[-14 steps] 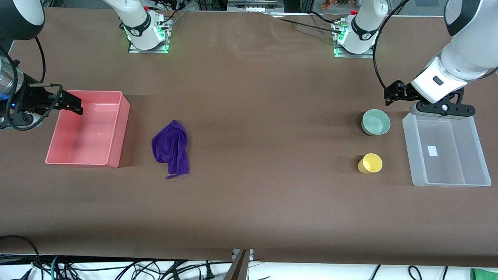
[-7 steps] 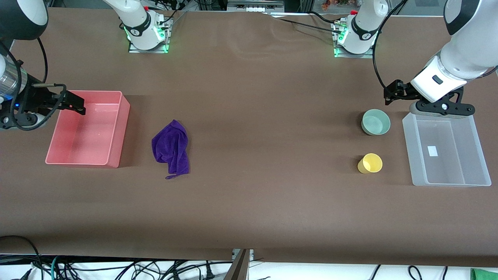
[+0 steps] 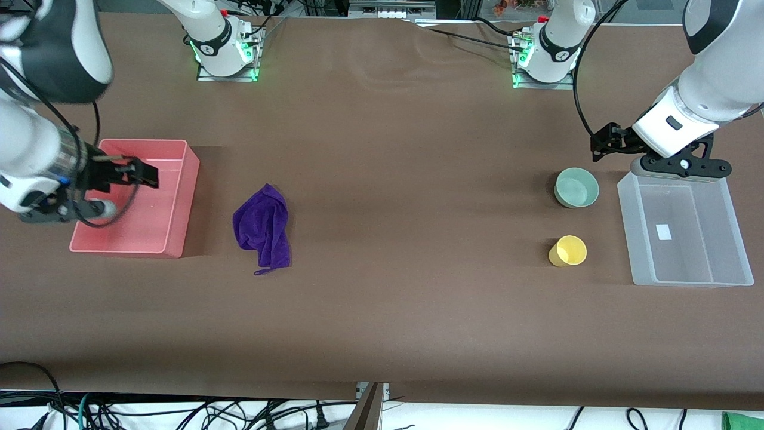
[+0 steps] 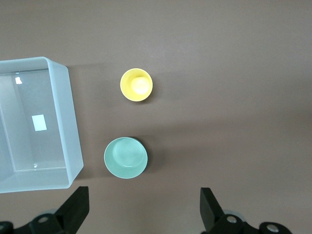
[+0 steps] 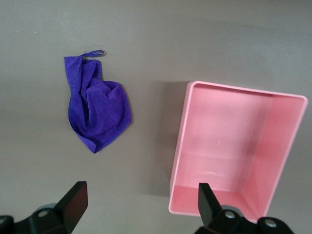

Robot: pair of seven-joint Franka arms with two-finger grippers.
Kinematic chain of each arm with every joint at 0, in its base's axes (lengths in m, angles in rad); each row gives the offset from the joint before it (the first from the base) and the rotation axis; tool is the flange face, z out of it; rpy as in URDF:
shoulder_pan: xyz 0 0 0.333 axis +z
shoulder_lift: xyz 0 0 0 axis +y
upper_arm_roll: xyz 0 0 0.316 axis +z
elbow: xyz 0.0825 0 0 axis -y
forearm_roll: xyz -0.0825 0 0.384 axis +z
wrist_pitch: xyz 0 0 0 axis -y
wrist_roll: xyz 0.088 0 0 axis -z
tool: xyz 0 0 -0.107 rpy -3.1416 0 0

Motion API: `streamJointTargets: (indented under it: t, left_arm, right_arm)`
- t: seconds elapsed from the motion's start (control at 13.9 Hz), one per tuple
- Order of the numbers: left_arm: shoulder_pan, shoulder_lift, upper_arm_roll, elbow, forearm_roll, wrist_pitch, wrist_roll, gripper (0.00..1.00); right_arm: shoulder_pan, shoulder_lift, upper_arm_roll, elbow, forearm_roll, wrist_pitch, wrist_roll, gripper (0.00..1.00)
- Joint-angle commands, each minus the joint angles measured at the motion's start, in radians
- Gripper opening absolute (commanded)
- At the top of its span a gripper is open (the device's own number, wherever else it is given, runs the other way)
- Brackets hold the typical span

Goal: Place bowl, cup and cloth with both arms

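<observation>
The mint-green bowl [image 3: 577,187] and the yellow cup [image 3: 568,250] stand upright on the table beside a clear bin [image 3: 740,239], the cup nearer to the front camera. Both show in the left wrist view: bowl [image 4: 125,157], cup [image 4: 136,84]. The purple cloth [image 3: 263,226] lies crumpled beside a pink bin [image 3: 190,179], its loop toward the front camera; it also shows in the right wrist view [image 5: 97,105]. My left gripper [image 3: 680,168] [image 4: 143,212] hangs open and empty over the clear bin's end toward the robot bases. My right gripper [image 3: 67,211] [image 5: 140,207] hangs open and empty over the pink bin.
The brown table [image 3: 406,179] carries the two bins, one at each arm's end. The clear bin [image 4: 73,146] holds a small white label [image 3: 663,232]. The pink bin [image 5: 180,161] holds nothing. The arm bases [image 3: 224,54] stand along the table's edge.
My right arm has come down a little, and its gripper still hangs over the pink bin. My left arm has barely moved. Bowl, cup and cloth lie as before.
</observation>
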Motion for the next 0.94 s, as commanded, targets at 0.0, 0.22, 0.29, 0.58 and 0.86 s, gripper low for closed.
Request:
streamJointTargets:
  t: [0.0, 0.22, 0.29, 0.58, 0.86]
  left_arm:
    - [0.007, -0.003, 0.003, 0.001, -0.021, -0.016, 0.012, 1.00]
    - [0.015, 0.059, 0.004, -0.011, -0.014, -0.062, 0.059, 1.00]
    - [0.025, 0.096, 0.006, -0.017, -0.010, -0.062, 0.136, 1.00]
    - [0.056, 0.205, 0.006, -0.040, 0.093, -0.004, 0.386, 1.00]
    - [0.104, 0.229, 0.007, -0.212, 0.137, 0.217, 0.732, 1.00]
  right_arm:
    - [0.038, 0.063, 0.001, -0.001, 0.016, 0.085, 0.018, 1.00]
    - [0.071, 0.129, 0.020, -0.049, 0.020, 0.197, 0.021, 1.00]
    - [0.069, 0.147, 0.039, -0.075, 0.020, 0.252, 0.041, 1.00]
    - [0.084, 0.244, 0.085, -0.145, 0.006, 0.473, 0.158, 1.00]
    - [0.117, 0.288, 0.085, -0.294, 0.003, 0.747, 0.159, 1.00]
